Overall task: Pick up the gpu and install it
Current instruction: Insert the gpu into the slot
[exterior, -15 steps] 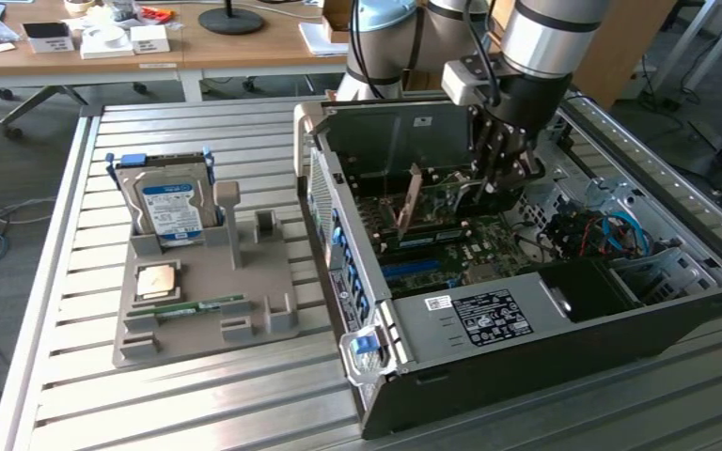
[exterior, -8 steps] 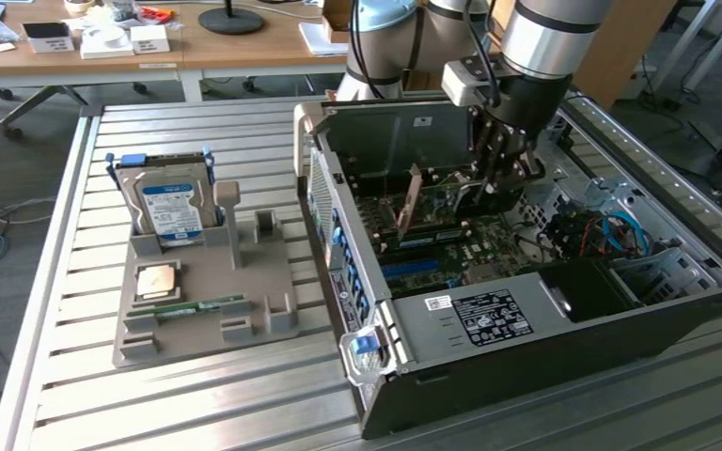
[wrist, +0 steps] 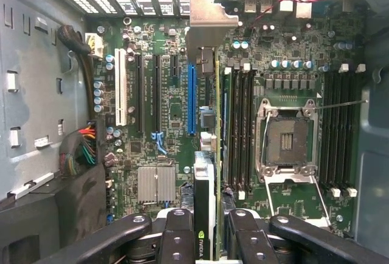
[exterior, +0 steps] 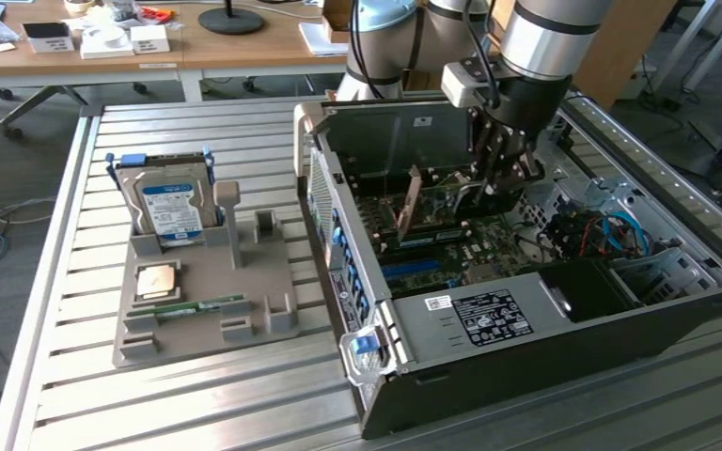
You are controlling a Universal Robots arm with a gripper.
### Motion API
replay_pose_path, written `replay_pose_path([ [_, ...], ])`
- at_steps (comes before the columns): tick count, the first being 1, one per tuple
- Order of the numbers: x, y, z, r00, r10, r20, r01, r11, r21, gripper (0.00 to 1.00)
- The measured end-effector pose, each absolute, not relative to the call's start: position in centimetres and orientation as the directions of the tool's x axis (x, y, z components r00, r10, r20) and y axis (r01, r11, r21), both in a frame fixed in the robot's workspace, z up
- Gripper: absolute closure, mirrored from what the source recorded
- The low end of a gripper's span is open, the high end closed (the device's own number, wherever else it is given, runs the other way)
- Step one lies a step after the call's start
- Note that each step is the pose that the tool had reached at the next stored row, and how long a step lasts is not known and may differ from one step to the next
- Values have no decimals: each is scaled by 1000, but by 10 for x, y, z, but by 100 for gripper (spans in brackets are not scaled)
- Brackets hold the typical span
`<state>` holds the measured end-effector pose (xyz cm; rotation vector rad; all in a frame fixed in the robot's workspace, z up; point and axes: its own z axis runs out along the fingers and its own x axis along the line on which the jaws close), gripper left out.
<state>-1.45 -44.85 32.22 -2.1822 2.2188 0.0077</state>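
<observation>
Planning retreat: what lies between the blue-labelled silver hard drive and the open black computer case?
Exterior view: grey holder's upright posts, then bare slatted metal table.

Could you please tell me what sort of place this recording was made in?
Probably a robotics lab or test workshop. A robot arm with its gripper shut on a gpu reaches into an open PC case. The case sits on a slatted metal bench, with office desks behind.

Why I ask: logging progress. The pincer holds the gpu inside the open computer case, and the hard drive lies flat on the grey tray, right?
Not flat: the exterior view shows the hard drive standing upright in the grey tray. The pincer does hold the gpu inside the open computer case.
</observation>
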Motion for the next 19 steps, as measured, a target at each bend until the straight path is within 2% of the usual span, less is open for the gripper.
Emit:
replay_pose_path([
  [19, -18, -455, 316, -16, -1000, -24, -1000, 17, -17, 73],
])
